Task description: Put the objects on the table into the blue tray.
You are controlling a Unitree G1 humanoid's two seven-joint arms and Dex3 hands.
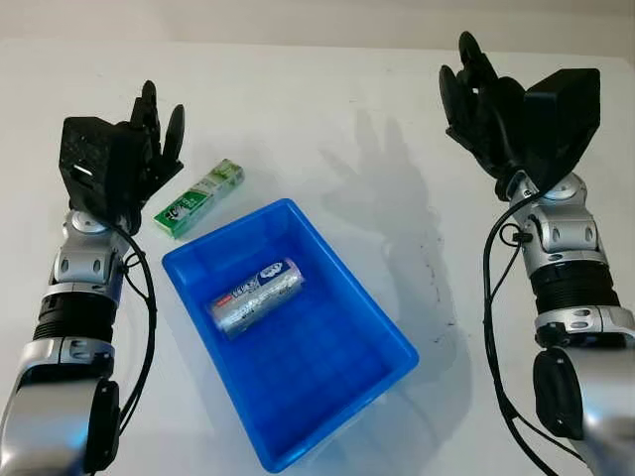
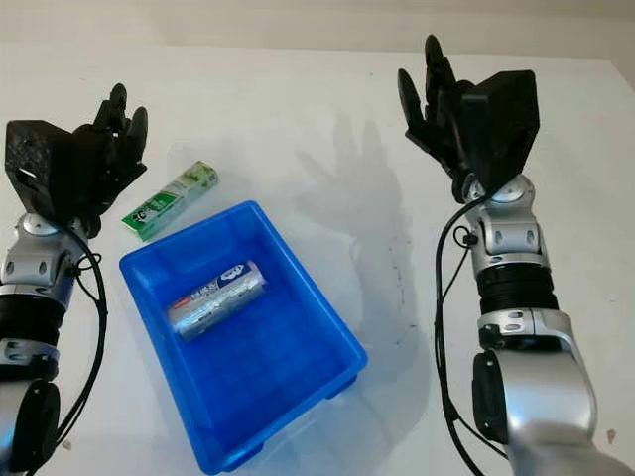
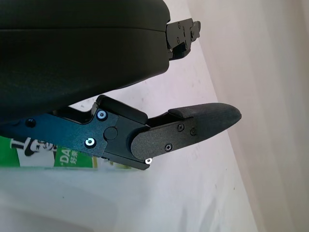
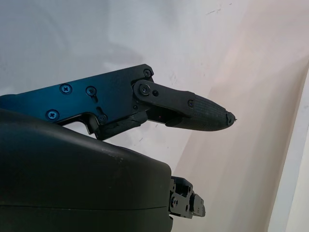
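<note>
Left hand: the left hand (image 1: pixel 149 139) is raised at the left side of the white table (image 1: pixel 327 109), holding nothing, fingers straight and pointing away from the robot

Left wrist close-up: one padded finger (image 3: pixel 203 125) reaches out flat over the table top; green packaging shows just under the hand's shell

Green pack: the green pack (image 1: pixel 198 198), a slim box with white print, lies flat on the table just to the right of the left hand, slanted, its near end close beside the hand's shell and its far end pointing away to the right; it is outside the tray, near the tray's far left corner but not touching it as far as I can tell

Blue tray: the blue tray (image 1: pixel 387 332) sits between the two arms, turned at an angle, its far corner nearer the left hand than the right

Silver can: a silver can (image 1: pixel 255 296) with a blue and red label lies on its side inside the tray, in the far left part of it, down and to the right of the left hand

Right hand: the right hand (image 1: pixel 486 99) is raised at the right side of the table, well apart from the tray, open with nothing in it, fingers extended away from the robot; its shadow falls on the table to its left

Right wrist close-up: one finger (image 4: pixel 193 111) reaches straight out over bare table
</note>
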